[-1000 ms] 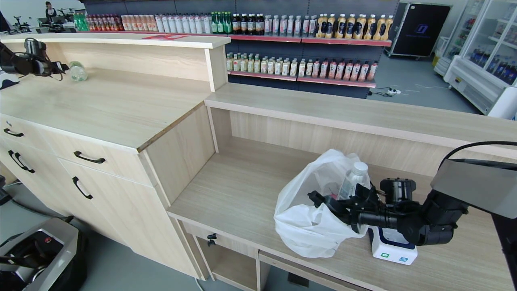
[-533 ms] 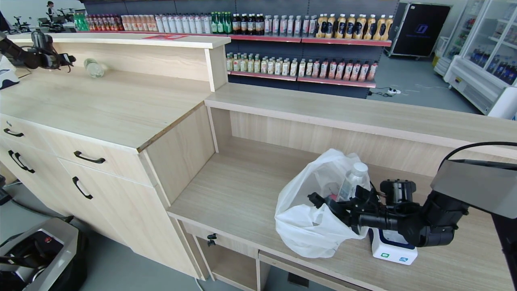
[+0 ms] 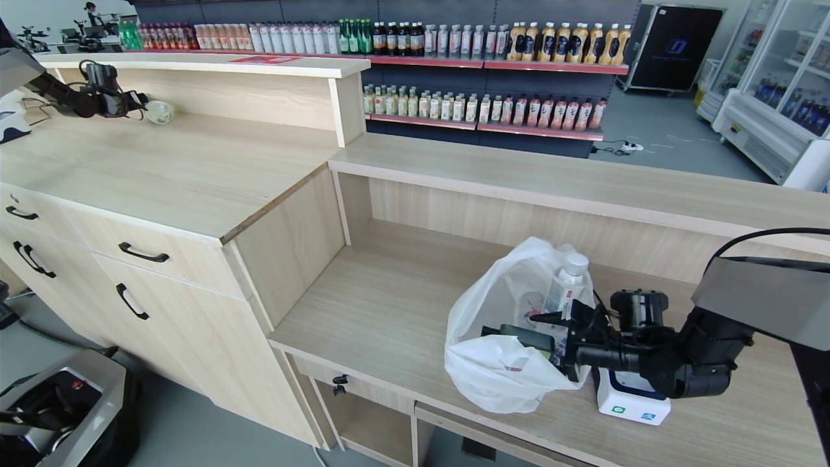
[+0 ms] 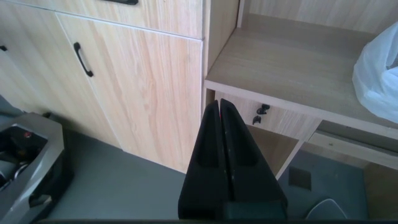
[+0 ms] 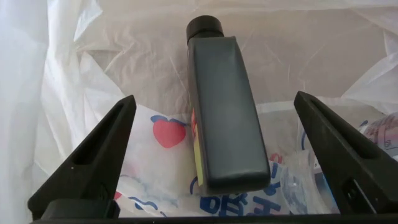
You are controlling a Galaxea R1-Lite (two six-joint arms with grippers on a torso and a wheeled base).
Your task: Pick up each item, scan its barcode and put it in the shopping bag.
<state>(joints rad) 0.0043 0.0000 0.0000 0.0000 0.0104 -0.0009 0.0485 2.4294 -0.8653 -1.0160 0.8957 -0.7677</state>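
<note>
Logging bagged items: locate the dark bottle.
Right wrist view: the dark bottle lies in the shopping bag, on the robot's right, at the open right end effector.

Shopping bag (image 3: pixel 499 370): thin white plastic film, translucent, crinkled, with a slight sheen. Dark bottle (image 5: pixel 224 118) inside it: smooth matt plastic, cap likewise. Clear bottle (image 3: pixel 565 285): transparent glossy plastic, white cap. Tabletop (image 3: pixel 389 305): pale wood-grain board, smooth and matt. Right hand (image 5: pixel 214 101): matt black, hard plastic by appearance. Drawer handles (image 3: pixel 143 253): black, satin finish.
</note>
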